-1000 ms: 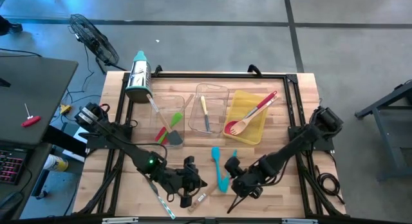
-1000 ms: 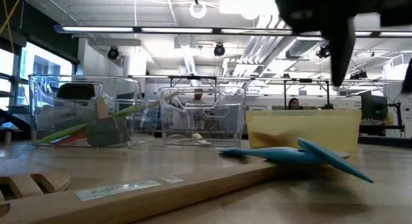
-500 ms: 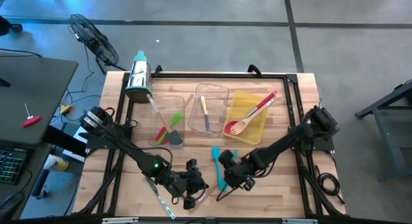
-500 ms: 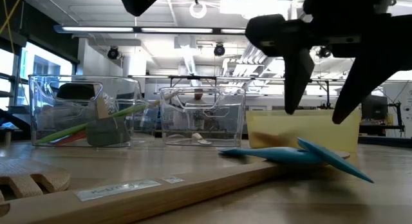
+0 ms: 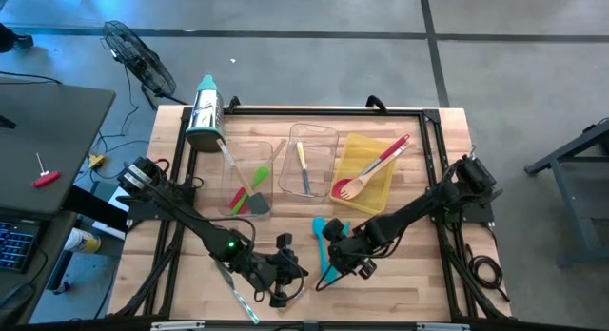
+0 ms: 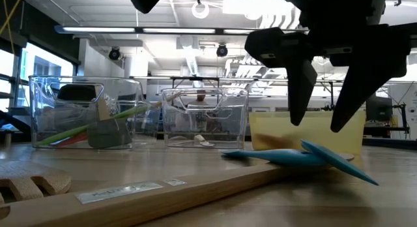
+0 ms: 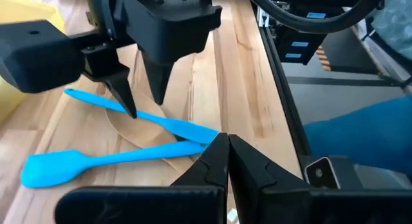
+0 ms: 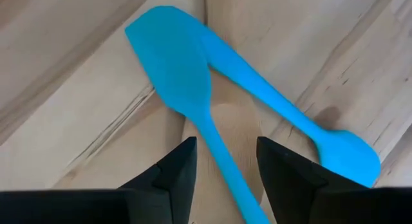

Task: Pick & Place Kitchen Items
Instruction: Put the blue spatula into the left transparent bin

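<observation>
the right gripper (image 8: 220,166), jaws apart and grasping nothing, straddles the blue spatula (image 8: 187,89) handle; it should drop squarely before clenching, clear of the crossing spatula (image 8: 290,114).

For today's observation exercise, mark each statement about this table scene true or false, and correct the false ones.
1. The right end effector stands open above the two teal spatulas. True.
2. The two teal spatulas lie crossed on the table. True.
3. The left end effector is wide open. False: its fingers are shut together.
4. The red spoon lies in the clear bin. False: it rests across the yellow bin.
5. The green spatula lies flat on the table. False: it leans inside a clear bin.
</observation>
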Motion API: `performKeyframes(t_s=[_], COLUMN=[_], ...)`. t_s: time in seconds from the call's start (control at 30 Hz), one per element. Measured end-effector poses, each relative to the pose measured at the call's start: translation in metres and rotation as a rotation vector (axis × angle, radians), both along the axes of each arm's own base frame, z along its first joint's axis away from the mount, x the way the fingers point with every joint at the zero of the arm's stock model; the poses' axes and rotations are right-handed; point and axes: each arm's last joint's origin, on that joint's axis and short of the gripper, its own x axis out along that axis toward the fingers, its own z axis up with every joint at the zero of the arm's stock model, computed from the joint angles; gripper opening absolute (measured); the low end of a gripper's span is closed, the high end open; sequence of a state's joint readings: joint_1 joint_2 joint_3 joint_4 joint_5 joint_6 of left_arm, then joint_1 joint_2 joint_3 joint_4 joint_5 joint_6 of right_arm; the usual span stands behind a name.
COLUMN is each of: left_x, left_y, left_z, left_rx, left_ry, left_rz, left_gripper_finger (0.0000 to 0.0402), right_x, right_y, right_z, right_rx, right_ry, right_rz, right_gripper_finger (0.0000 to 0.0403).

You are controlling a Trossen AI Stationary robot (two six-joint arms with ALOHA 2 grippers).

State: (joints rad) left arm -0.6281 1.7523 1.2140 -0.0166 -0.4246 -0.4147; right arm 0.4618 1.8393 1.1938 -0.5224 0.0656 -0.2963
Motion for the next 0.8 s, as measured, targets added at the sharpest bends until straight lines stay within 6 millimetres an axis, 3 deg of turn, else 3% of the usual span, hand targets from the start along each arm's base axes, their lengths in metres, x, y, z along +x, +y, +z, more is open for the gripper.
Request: performKeyframes(t_s=[0.57, 0.8], left_x=[0.0, 0.0], left_y=[0.001, 0.001], left_z=[0.0, 0.0], left_rx=[0.025, 0.022], left_ry=[-0.006, -0.005], left_rz=[0.001, 0.003], left_gripper_finger=[0.0003, 0.0003], right_x=[0.004, 0.007], right_y=[-0.007, -0.005], right_z=[0.0, -0.017], right_rx=[0.03, 0.015], right_ry=[0.011, 0.051], right_rz=[0.008, 0.012], right_gripper_finger=[0.0152, 0.0152])
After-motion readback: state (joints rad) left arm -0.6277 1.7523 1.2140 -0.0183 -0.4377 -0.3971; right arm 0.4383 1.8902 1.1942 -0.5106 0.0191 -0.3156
